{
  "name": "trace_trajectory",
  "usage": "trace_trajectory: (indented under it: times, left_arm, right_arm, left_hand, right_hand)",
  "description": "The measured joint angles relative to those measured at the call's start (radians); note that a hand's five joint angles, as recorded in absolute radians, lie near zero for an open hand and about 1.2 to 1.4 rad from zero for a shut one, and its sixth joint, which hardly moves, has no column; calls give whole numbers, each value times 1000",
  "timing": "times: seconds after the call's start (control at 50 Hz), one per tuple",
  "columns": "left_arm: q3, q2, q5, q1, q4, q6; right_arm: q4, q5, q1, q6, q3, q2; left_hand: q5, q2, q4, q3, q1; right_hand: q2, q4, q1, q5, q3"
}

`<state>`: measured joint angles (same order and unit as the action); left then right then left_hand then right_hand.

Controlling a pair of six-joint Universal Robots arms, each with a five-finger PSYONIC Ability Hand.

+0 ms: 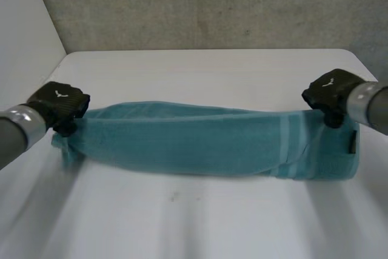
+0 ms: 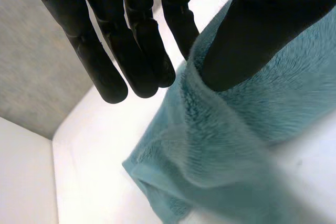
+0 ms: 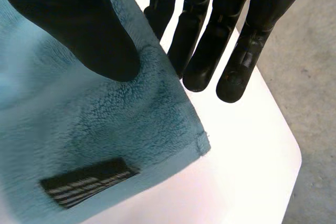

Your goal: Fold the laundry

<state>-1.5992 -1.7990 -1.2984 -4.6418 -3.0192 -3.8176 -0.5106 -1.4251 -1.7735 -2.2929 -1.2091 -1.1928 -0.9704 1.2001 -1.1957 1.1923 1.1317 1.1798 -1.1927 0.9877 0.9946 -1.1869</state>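
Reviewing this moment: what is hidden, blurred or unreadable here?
Head view: the backs of the left hand and right hand hide their grip on the towel.
Right wrist view: the print on the black label is too blurred to read.
Left wrist view: the towel's near corner is smeared by blur.

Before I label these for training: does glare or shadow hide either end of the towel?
Head view: even light, no glare on the table, only a soft shadow under the towel. Left wrist view: the left hand pinches, its thumb covering some cloth. Right wrist view: the right hand likewise; the table is bright white.
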Motion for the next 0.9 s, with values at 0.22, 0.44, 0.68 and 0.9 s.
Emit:
trace_trajectory:
  times: [0.22,0.44,0.68,0.9]
  left_arm:
    - [596,-313,-162,89,-204,-103]
    - [596,-140,-206,129,-628,-88]
    - [63,-23,-116,108,-566,-67]
    - [-261,-59,-10,72,-551,-62]
  right_arm:
    - [347,-203,-75,-113,487,256]
    - [703,-255,-119,-217,514,97]
    - [759,-148,-104,-224,-163,-99]
    - [754,-66,-48,-232,-522,-88]
  left_hand:
    - [0,0,-1,1,0]
    - [-14,0,-1,1,0]
    - [-15,1,-1,1,0]
    - [-15,2,-1,1,0]
  right_hand:
    - [2,0,0,0,0]
    - [3,0,0,3,0]
    - [3,0,0,6,-1]
    - [3,0,0,6,-2]
